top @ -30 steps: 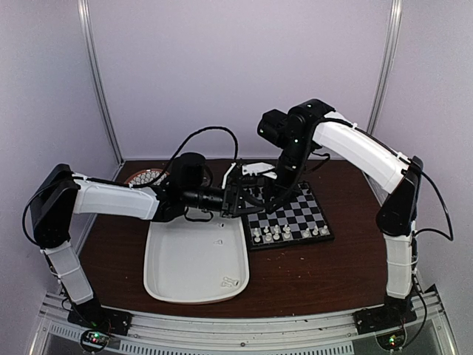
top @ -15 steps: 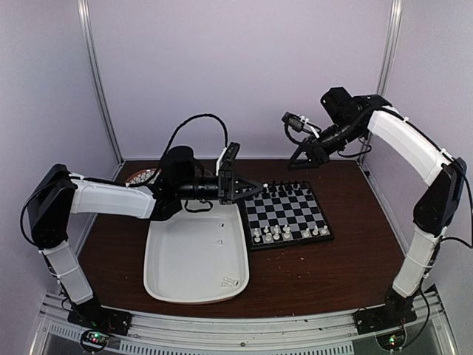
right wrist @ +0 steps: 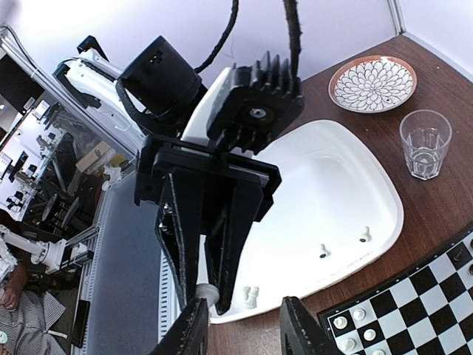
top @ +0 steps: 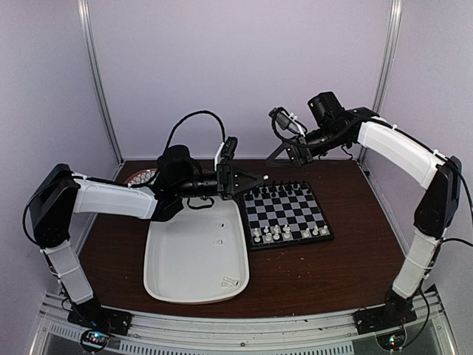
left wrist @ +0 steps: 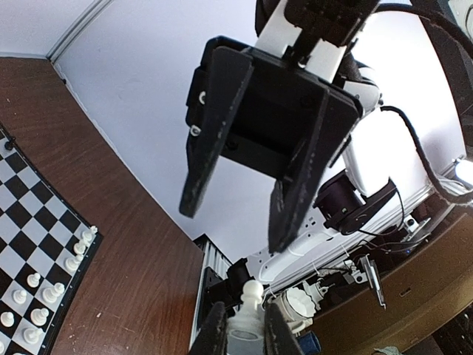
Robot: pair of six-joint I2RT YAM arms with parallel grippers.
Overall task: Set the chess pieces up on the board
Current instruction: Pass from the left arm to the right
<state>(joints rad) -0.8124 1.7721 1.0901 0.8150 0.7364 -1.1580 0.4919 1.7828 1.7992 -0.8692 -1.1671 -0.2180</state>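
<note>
My left gripper [top: 244,180] reaches to the right above the far left corner of the board [top: 290,216], shut on a white chess piece [top: 262,178]. The left wrist view shows that piece [left wrist: 253,290] pinched between the left gripper's [left wrist: 245,310] fingers, head pointing outward. My right gripper [top: 284,154] hangs in the air above the board's far edge, open and empty, facing the left one. In the right wrist view the right gripper [right wrist: 244,307] frames the held piece [right wrist: 207,291]. White pieces [top: 288,233] stand in parts of the board's near rows, black ones [top: 277,189] the far rows.
A white oblong tray [top: 166,277] lies left of the board with a few loose white pieces [top: 230,282] in it. A patterned plate [right wrist: 372,83] and a drinking glass [right wrist: 425,140] stand at the back left. The booth's walls close in behind and on both sides.
The right arm has lifted away from the left gripper, swung up toward the back right, and its jaws have opened wider. The left gripper has risen slightly, still holding the white piece.
</note>
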